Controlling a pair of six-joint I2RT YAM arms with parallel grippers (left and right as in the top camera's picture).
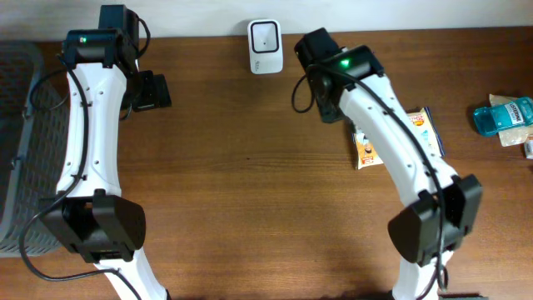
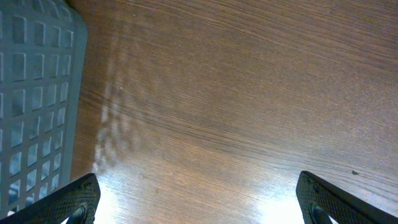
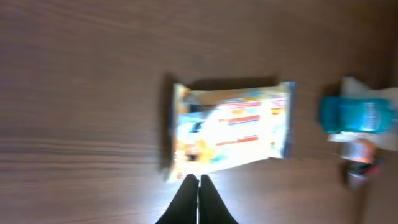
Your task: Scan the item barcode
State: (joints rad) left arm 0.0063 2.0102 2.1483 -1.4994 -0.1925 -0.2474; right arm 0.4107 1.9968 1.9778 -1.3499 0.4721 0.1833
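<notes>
Looking down past the right gripper (image 3: 198,198), its two fingers are pressed flat together with nothing between them, so it's closed up and empty-handed. Straight ahead of the fingertips the snack packet (image 3: 230,127) lies flat on the table (image 3: 74,124), with its long side running crosswise to the way the fingers point. The tips overlap the packet's near edge in the wrist view, but the picture is blurry and I can't tell if they touch it or hang above it. Further out and off to the right is a blue bottle (image 3: 357,115), apart from the packet, with some small bits beside it I can't make out. My guess is the next move needs the jaws to part and come down across the packet's short width. From above, the packet is half hidden under the right arm, so that arm is clearly the nearer one. The left gripper (image 2: 198,186) is spread wide, holding nothing, over bare wood with a gray basket (image 2: 34,93) to its left, well apart from the packet. Beyond both grippers, at the table's far edge, stands a small white scanner (image 1: 265,46), which I reckon is where the barcode has to face. Plain brown wood all round, with a pale strip of wall behind it.
</notes>
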